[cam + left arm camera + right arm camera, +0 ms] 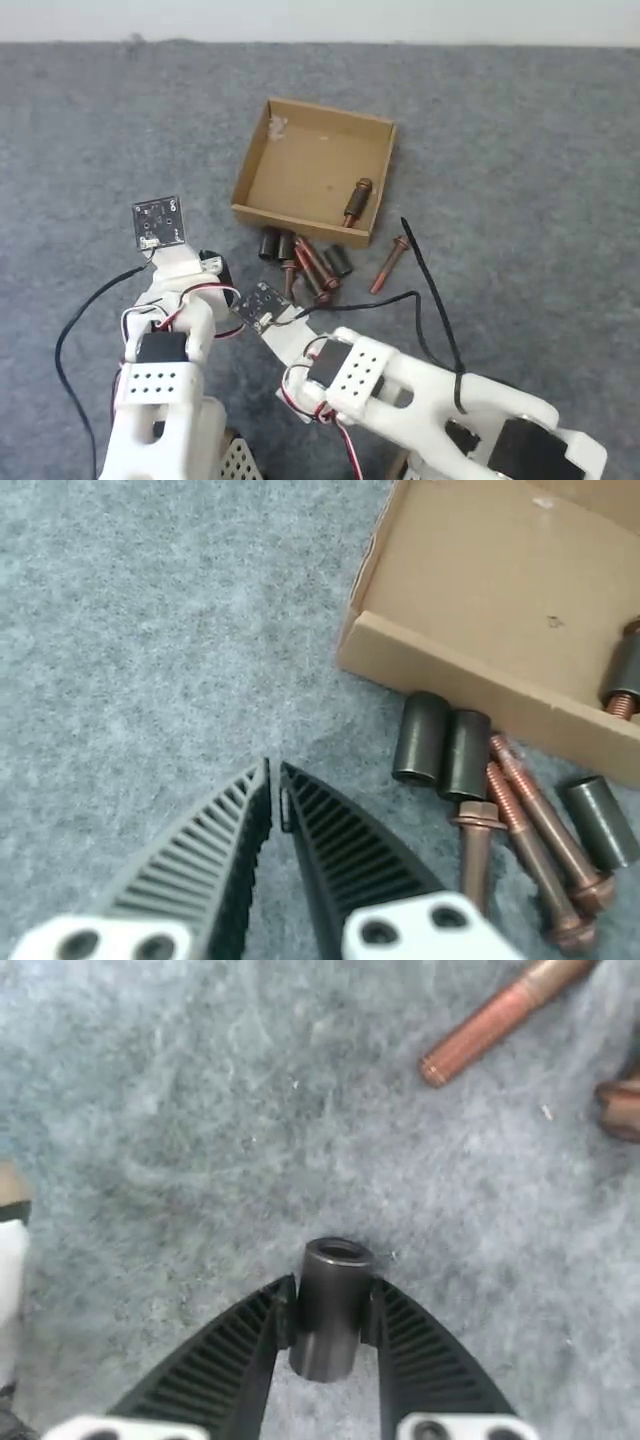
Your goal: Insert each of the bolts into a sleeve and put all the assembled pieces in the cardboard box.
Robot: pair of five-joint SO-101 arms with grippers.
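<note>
- the right claw [330, 1300] is part open around a dark sleeve [332, 1285], not yet gripping its sides, with the open bore facing away from the wrist, over bare carpet [180, 1110].
- the left claw [275, 777] is nearly closed and holds nothing. it hangs near the cardboard box [480, 680], beside the loose parts.
- 1 assembled piece [356, 203] lies in the box against its wall.
- 3 loose sleeves [420, 737] and a bunch of bolts [530, 830] lie touching just in front of the box. 1 more bolt [388, 264] lies apart.
- risk: the sleeve is round and would be pinched on a short stretch, so a bolt pushed in off-axis would likely twist or slide it out of the jaws.
- risk: the bolts are packed against each other and the sleeves. a narrow left claw coming down there could roll neighbours away or catch 2 at once, so it needs to open first.
</note>
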